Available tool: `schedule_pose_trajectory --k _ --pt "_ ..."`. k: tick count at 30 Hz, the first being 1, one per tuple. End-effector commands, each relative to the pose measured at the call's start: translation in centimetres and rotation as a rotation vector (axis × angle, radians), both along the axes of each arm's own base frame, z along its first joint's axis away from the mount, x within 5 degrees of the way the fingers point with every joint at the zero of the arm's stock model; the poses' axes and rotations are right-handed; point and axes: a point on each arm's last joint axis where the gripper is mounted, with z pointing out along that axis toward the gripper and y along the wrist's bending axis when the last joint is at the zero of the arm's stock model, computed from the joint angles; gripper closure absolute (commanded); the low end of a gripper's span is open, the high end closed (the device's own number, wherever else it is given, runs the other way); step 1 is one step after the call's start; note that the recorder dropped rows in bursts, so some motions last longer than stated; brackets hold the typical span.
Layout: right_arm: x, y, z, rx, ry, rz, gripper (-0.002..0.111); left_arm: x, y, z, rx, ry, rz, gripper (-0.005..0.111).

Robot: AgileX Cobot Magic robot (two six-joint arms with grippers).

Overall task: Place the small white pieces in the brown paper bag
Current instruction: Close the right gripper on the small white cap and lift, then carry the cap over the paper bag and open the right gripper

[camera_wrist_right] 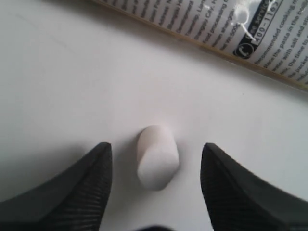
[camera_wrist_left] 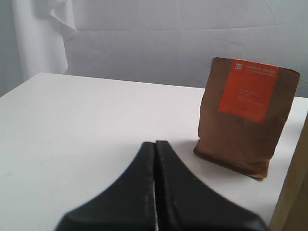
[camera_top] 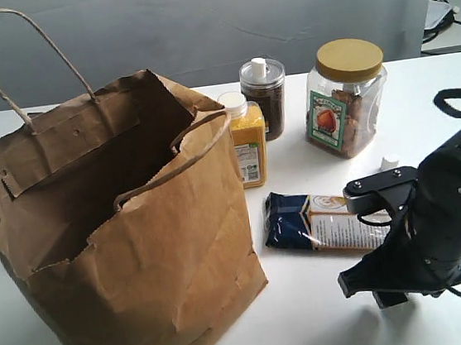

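Note:
The brown paper bag (camera_top: 129,234) stands open at the left of the table, its loop handles up. One small white piece (camera_wrist_right: 157,156) stands upright on the table, in the gap between the fingers of my open right gripper (camera_wrist_right: 156,145); neither finger touches it. In the exterior view the right arm (camera_top: 436,224) reaches down at the lower right and hides that piece. Another small white piece (camera_top: 389,161) sits by the big jar. A third is not in view. My left gripper (camera_wrist_left: 155,143) is shut and empty.
A yellow bottle (camera_top: 248,141), a dark spice jar (camera_top: 264,94) and a clear jar with a yellow lid (camera_top: 345,97) stand behind. A flat printed packet (camera_top: 324,222) lies beside the right arm. A brown pouch with an orange label (camera_wrist_left: 245,115) stands ahead of the left gripper.

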Motion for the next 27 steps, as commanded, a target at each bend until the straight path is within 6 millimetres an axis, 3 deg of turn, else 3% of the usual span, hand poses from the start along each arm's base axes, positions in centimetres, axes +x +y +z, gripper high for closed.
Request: schedule_pose_trajectory --k 1,5,10,13,18,23,27 --pt "0.5 0.3 -0.9 -0.001 -0.016 0.007 0.058 0.0 0.0 -0.1 -0.011 -0.004 -0.004 0.107" --pt "0.6 0.4 -1.1 0.007 -0.022 0.008 0.072 0.0 0.0 -0.1 -0.011 -0.004 -0.004 0.107" --pt "0.6 0.5 -1.1 0.008 -0.026 0.012 0.103 0.0 0.0 -0.1 -0.011 -0.004 -0.004 0.107" --pt "0.5 0.5 -0.5 0.021 -0.037 0.012 0.108 0.0 0.0 -0.1 -0.011 -0.004 -0.004 0.107" --pt "-2.0 0.0 4.4 0.185 -0.165 0.043 0.108 0.0 0.0 -0.1 -0.011 -0.004 -0.004 0.107" --pt "-7.2 -0.5 9.7 0.579 -0.396 0.172 0.108 0.0 0.0 -0.1 -0.011 -0.004 -0.004 0.107" --pt "-9.9 -0.5 12.5 0.829 -0.515 0.278 0.108 0.0 0.0 -0.1 -0.011 -0.004 -0.004 0.107"
